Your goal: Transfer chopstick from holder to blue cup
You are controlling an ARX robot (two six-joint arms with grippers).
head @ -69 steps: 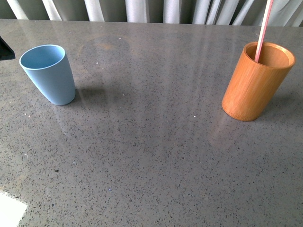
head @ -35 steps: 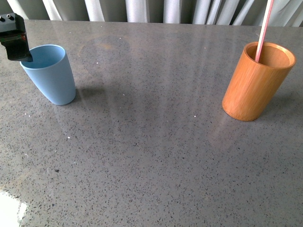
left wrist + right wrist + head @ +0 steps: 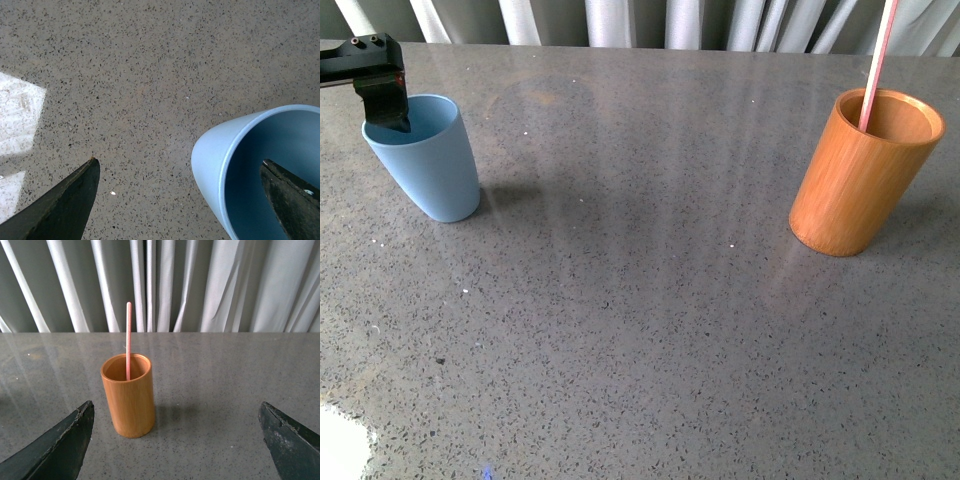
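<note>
The blue cup [image 3: 428,165] stands upright at the table's far left. My left gripper [image 3: 386,100] hangs open over its far-left rim. In the left wrist view the cup's wall [image 3: 212,165] lies between the jaws of the left gripper [image 3: 178,161]: one dark finger [image 3: 292,200] is over the cup's mouth and the other [image 3: 62,207] is outside, over the table. The orange-brown holder [image 3: 858,175] stands at the far right with a pinkish-red chopstick [image 3: 876,65] leaning in it. My right gripper [image 3: 176,404] is open and empty, set back from the holder [image 3: 130,400] and chopstick [image 3: 128,335].
The grey speckled tabletop [image 3: 640,320] stretches between cup and holder. Pale curtains [image 3: 200,285] hang behind the table's far edge. A bright white patch [image 3: 340,445] shows at the near left corner.
My left gripper came in from the left edge of the front view and moved right, over the blue cup's rim. Cup, holder and chopstick have not moved.
</note>
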